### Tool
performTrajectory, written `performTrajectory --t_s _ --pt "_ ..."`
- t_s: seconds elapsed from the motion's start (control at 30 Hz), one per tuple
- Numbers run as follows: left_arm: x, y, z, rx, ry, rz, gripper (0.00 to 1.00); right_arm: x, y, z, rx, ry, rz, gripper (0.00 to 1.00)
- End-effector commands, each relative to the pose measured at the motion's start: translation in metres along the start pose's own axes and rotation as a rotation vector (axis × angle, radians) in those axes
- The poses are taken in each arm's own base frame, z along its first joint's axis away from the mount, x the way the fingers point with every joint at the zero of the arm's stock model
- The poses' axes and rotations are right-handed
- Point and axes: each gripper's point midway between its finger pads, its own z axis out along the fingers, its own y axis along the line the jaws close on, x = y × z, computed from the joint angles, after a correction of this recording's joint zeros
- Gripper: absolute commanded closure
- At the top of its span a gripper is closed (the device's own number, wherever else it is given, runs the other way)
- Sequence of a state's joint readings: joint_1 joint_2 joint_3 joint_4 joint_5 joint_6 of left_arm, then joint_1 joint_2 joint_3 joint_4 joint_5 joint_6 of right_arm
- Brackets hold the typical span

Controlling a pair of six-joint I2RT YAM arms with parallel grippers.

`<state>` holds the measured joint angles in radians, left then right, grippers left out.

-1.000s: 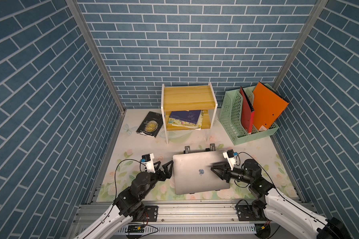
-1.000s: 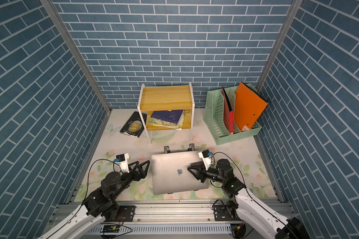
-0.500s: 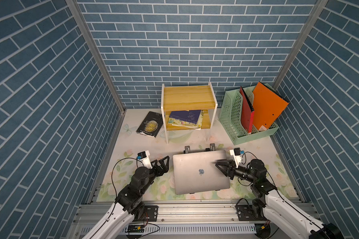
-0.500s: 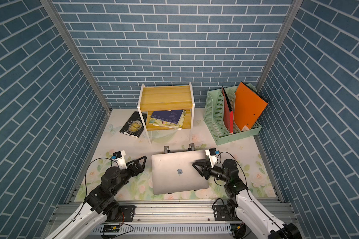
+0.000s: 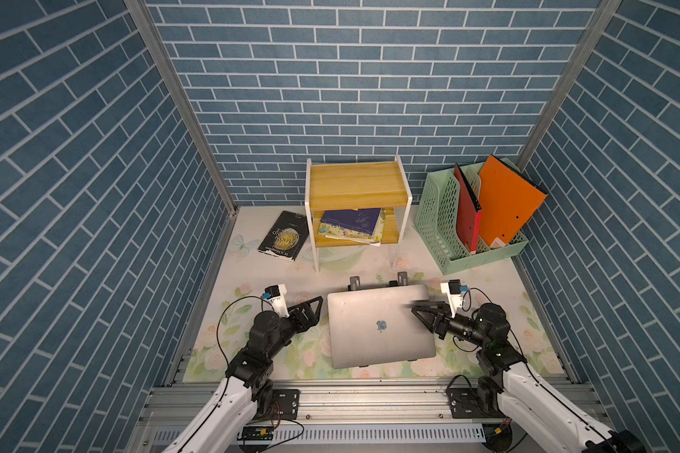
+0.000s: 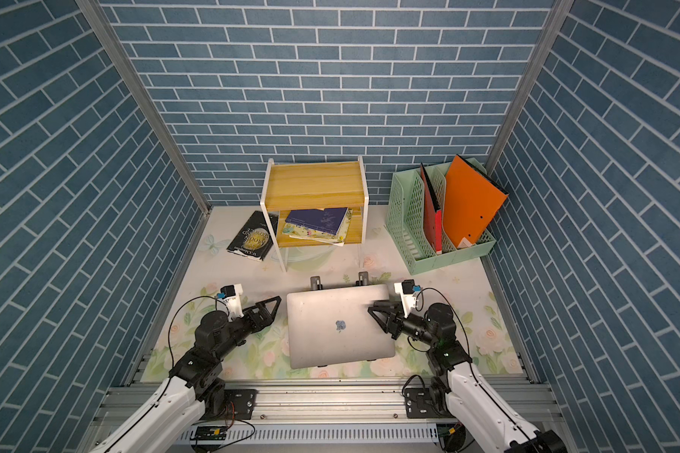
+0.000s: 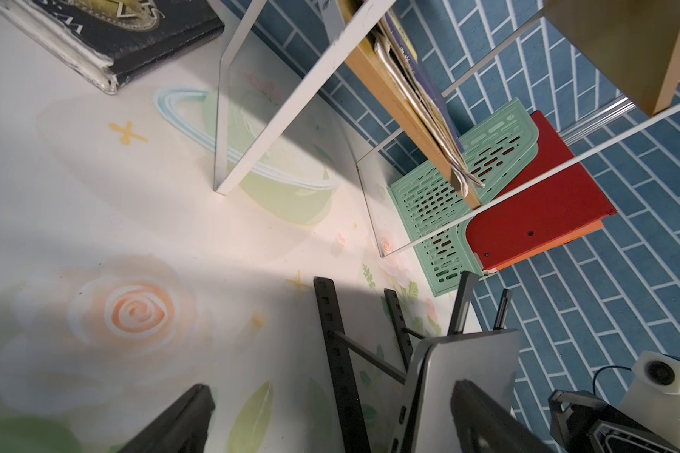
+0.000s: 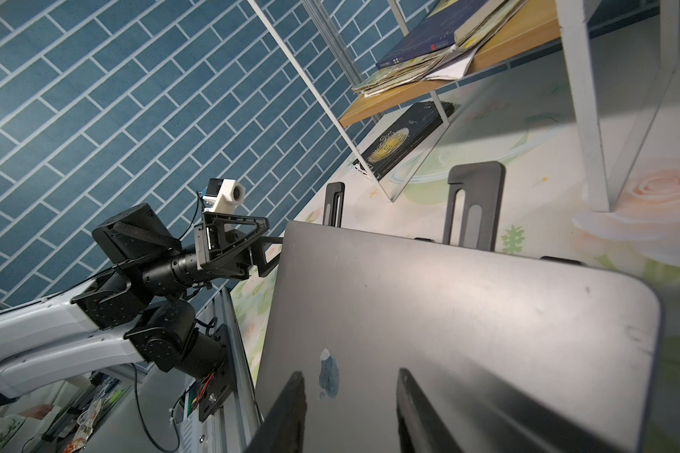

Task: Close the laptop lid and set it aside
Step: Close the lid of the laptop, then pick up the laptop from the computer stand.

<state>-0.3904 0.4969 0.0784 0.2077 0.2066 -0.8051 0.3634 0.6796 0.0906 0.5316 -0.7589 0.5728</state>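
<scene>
grey metal laptop sits shut, laptop lid flat with the apple logo up, so closing looks done and setting aside remains. black folding stand under it props its edges off the desk, handy for a grip. left jaws gape wide at its left edge, empty; i judge they are posed to take it. right jaws, part open and empty, hover over its right side. book behind-left of it reads "moon", "sixpence".

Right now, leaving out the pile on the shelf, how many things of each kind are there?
laptop: 1
laptop stand: 1
wooden shelf: 1
green file rack: 1
folders: 2 (red folder, orange folder)
book on the mat: 1
Total: 7
</scene>
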Motion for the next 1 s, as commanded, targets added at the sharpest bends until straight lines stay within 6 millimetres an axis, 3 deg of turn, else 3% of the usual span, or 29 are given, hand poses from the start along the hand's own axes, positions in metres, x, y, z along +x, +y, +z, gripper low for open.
performTrajectory --t_s 0.0,0.43,0.73,0.87,0.97 --pt "-0.002 -0.004 -0.001 0.039 -0.022 0.041 0.00 -0.013 -0.001 -0.005 0.021 -0.065 -0.021 0.60" --pt "-0.002 -0.004 -0.003 0.032 -0.017 0.043 0.00 -0.023 -0.001 -0.011 0.004 -0.109 -0.061 0.60" --pt "-0.026 -0.017 -0.018 0.015 -0.086 0.047 0.00 -0.025 0.017 -0.018 -0.056 -0.134 -0.091 0.58" --pt "-0.032 -0.039 -0.027 0.091 -0.084 0.034 0.00 -0.023 0.020 -0.019 -0.070 -0.131 -0.083 0.58" --pt "-0.026 -0.071 -0.033 0.287 -0.048 -0.016 0.00 -0.025 0.022 -0.021 -0.072 -0.142 -0.086 0.58"
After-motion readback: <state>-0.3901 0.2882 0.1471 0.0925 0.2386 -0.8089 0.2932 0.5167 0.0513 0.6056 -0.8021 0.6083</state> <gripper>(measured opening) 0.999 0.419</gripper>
